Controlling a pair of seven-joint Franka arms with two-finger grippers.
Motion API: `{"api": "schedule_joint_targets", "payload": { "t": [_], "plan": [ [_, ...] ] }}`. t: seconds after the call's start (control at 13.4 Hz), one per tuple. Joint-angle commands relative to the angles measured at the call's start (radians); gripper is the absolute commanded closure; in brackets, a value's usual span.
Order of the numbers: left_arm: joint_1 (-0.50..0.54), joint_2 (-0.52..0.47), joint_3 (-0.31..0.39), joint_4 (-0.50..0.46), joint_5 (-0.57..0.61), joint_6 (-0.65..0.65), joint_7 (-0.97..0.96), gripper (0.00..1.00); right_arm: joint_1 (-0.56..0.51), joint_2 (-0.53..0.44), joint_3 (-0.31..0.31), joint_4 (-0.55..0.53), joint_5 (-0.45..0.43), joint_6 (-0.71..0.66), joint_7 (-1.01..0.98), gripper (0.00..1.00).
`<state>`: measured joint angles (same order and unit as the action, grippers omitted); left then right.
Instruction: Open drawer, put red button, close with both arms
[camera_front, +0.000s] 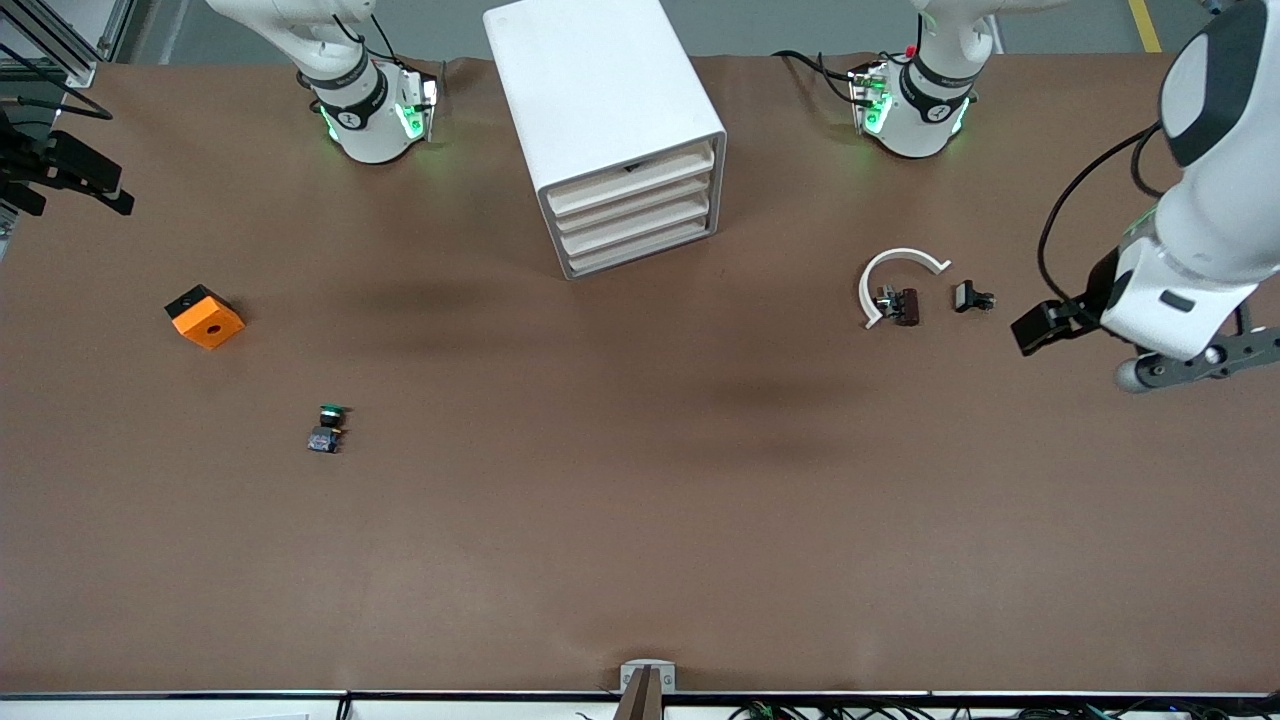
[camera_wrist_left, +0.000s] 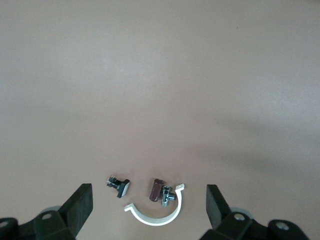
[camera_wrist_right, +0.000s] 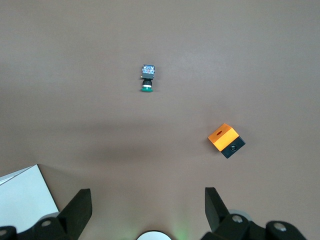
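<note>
We see the white cabinet (camera_front: 610, 130) standing between the two arm bases, its four drawers (camera_front: 632, 210) all pushed in. The left gripper (camera_wrist_left: 149, 210) hangs wide open and empty over the left arm's end of the table. Near it lies what may be the red button (camera_front: 905, 305), inside a white curved clip (camera_front: 893, 278). The right gripper (camera_wrist_right: 148, 212), spread wide and empty, waits above its own end, where the green-capped switch (camera_front: 328, 428) and orange box (camera_front: 205, 317) rest

Brown table (camera_front: 640, 520) carrying a white four-drawer cabinet (camera_front: 610, 120), an orange box (camera_front: 204, 317), a green-capped switch (camera_front: 327, 428), a white curved clip (camera_front: 893, 275), a dark red-brown part (camera_front: 905, 306) and a small black part (camera_front: 970, 297).
</note>
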<state>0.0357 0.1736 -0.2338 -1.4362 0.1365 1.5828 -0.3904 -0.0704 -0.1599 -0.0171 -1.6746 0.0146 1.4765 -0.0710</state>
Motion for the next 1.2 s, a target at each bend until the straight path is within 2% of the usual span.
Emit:
{"api": "schedule_joint_targets", "payload": {
  "t": [0.0,0.15,0.52,0.67,1.12],
  "plan": [
    [-0.004,-0.081,0.043,-0.024,-0.017,-0.069,0.109,0.00,-0.011,-0.033,0.008,-0.028,-0.010,0.005,-0.016,0.00],
    [0.001,-0.156,0.077,-0.090,-0.057,-0.070,0.223,0.00,-0.011,-0.038,0.008,-0.028,-0.010,0.007,-0.015,0.00],
    [0.009,-0.308,0.099,-0.248,-0.152,-0.075,0.294,0.00,-0.008,-0.038,0.003,-0.027,-0.005,0.001,-0.012,0.00],
    [-0.002,-0.325,0.119,-0.254,-0.152,-0.096,0.314,0.00,-0.011,-0.039,-0.001,-0.028,0.001,-0.010,-0.004,0.00],
    [0.004,-0.315,0.119,-0.234,-0.136,-0.113,0.318,0.00,-0.006,-0.038,0.000,-0.028,0.004,-0.019,0.046,0.00]
  ]
}}
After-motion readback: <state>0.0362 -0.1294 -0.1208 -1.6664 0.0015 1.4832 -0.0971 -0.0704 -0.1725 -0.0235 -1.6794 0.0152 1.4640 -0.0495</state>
